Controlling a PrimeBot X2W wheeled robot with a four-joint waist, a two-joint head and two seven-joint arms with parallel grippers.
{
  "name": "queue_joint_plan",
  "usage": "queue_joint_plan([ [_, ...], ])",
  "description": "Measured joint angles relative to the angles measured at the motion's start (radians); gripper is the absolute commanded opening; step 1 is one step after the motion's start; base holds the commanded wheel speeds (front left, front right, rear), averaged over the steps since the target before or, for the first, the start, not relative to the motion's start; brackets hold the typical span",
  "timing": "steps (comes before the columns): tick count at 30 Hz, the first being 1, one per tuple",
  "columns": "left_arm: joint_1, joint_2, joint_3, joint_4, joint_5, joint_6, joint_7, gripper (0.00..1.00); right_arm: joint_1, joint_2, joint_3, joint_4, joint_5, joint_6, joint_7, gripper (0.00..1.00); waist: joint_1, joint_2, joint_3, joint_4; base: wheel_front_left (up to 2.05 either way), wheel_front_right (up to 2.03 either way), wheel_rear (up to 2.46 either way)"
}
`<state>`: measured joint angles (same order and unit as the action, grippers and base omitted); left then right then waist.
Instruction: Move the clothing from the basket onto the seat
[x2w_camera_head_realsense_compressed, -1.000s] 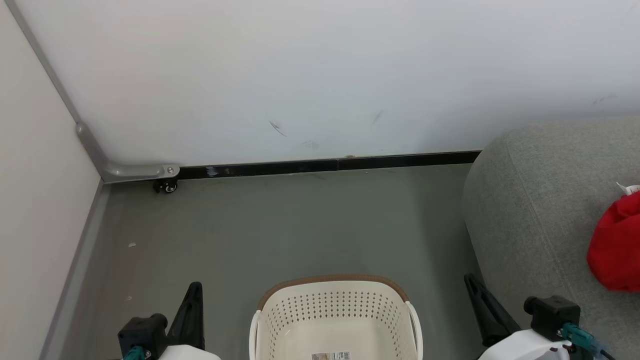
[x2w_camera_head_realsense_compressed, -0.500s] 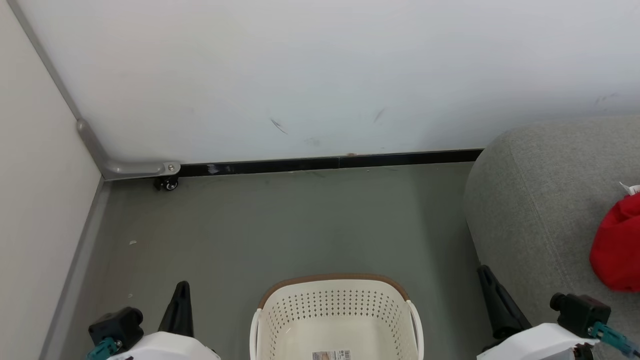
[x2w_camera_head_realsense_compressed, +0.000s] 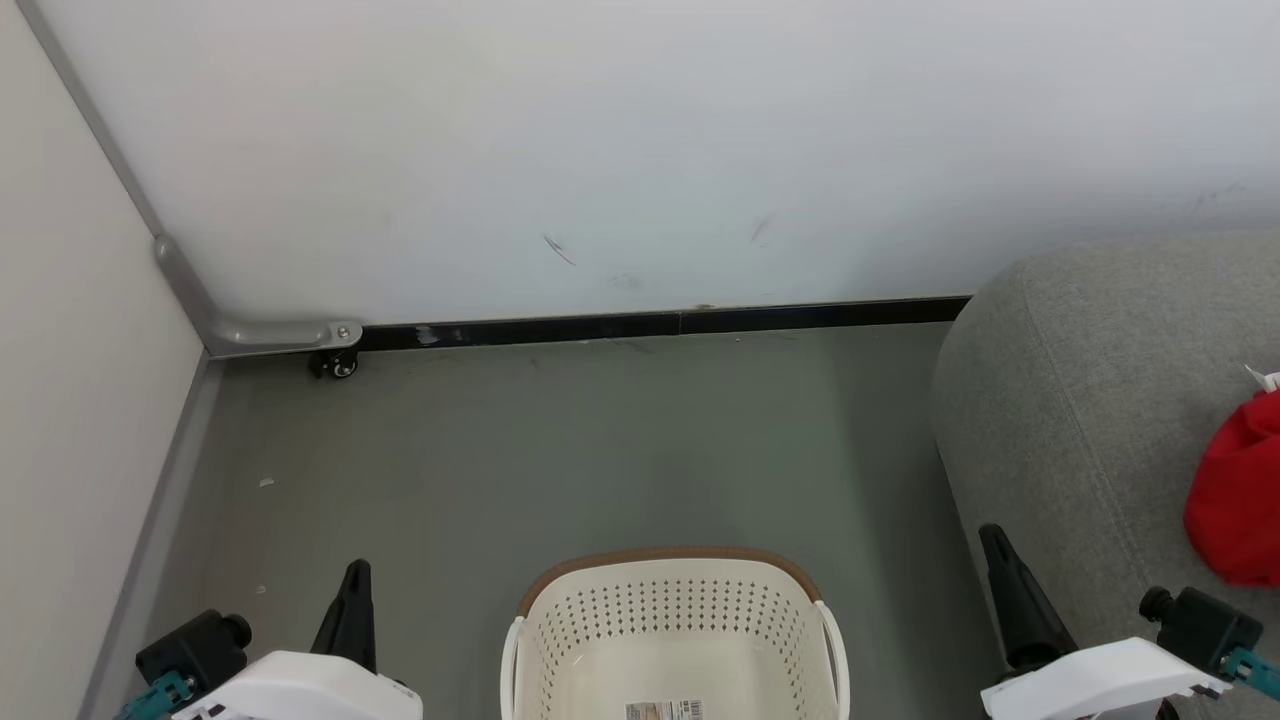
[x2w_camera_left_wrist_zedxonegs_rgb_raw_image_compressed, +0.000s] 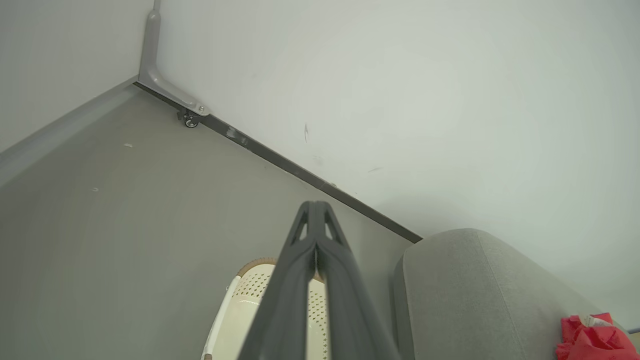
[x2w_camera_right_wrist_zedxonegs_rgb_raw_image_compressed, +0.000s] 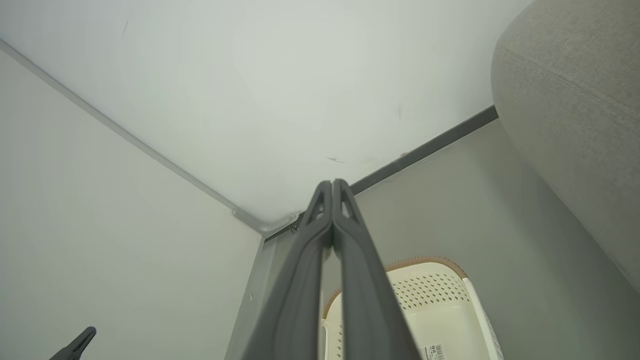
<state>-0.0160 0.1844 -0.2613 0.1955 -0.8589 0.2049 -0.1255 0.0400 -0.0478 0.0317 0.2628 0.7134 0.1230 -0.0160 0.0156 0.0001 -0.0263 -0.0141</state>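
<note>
- Head view: left gripper (x2w_camera_head_realsense_compressed: 355, 578) at near left, fingers pressed together, nothing in them. Right gripper (x2w_camera_head_realsense_compressed: 992, 540) at near right, same: closed on nothing.
- Laundry basket (x2w_camera_head_realsense_compressed: 670, 556) sits on the floor (x2w_camera_head_realsense_compressed: 560, 450) between the two grippers, apart from both. Barcode sticker (x2w_camera_head_realsense_compressed: 662, 711) shows on its inner bottom.
- Red clothing (x2w_camera_head_realsense_compressed: 1238, 500) lies bunched on the grey sofa (x2w_camera_head_realsense_compressed: 1080, 420), right of the right gripper and slightly farther, not touching it. White tag (x2w_camera_head_realsense_compressed: 1262, 378) at its far end.
- Right gripper shows against the sofa's left edge; contact can't be told.
- Left wrist view: own fingers together, aimed at the wall (x2w_camera_left_wrist_zedxonegs_rgb_raw_image_compressed: 400, 100). Basket sits behind them, sofa to the right, red clothing on the sofa at far right, well apart from the tips.
- Right wrist view: own fingers together, basket just right of them, sofa at upper right.
</note>
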Motion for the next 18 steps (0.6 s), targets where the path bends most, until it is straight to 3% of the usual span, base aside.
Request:
queue_joint_plan([
  [10,0.0,-0.015,0.049,0.0,-0.125,-0.047,0.035,0.0,-0.004,-0.005,-0.021,-0.001,0.15,0.0,0.017,0.0,0.0016,0.0,-0.003,0.002,0.0,0.0,0.0],
  [18,0.0,-0.032,0.086,0.004,-0.219,-0.083,0.058,0.0,-0.006,-0.01,-0.03,-0.001,0.269,0.0,0.025,0.0,-0.0046,0.0,0.002,0.004,0.0,0.0,0.0],
])
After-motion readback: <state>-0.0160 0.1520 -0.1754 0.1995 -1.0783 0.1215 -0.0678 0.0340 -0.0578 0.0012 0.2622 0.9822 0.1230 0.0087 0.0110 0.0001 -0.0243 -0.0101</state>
